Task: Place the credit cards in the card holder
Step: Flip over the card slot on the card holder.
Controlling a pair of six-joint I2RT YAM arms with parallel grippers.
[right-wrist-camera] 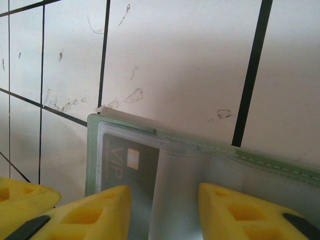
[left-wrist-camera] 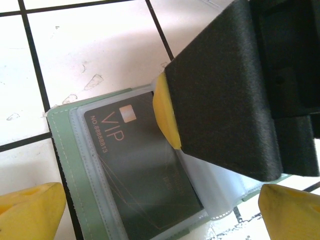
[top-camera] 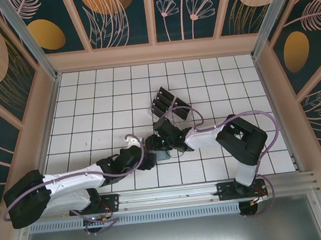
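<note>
The card holder [left-wrist-camera: 65,160], a sage-green wallet, lies open on the white tiles with clear plastic sleeves inside. One dark credit card [left-wrist-camera: 140,170] marked VIP sits in a sleeve. My left gripper [left-wrist-camera: 160,215] hangs open over the wallet, its yellow fingers at either side. My right gripper [right-wrist-camera: 165,215] stands open low on the wallet [right-wrist-camera: 92,150], and a loose clear sleeve leaf [right-wrist-camera: 195,190] rises between its fingers. One of its fingertips [left-wrist-camera: 167,115] rests on the card's sleeve. From above, both grippers [top-camera: 150,157] [top-camera: 164,145] meet at mid-table. More dark cards [top-camera: 167,103] stand behind them.
The spare cards stand in a clear slotted rack [top-camera: 176,112] just beyond the right gripper. Wooden walls [top-camera: 154,53] enclose the tiled table on three sides. The metal rail [top-camera: 212,191] with the arm bases runs along the near edge.
</note>
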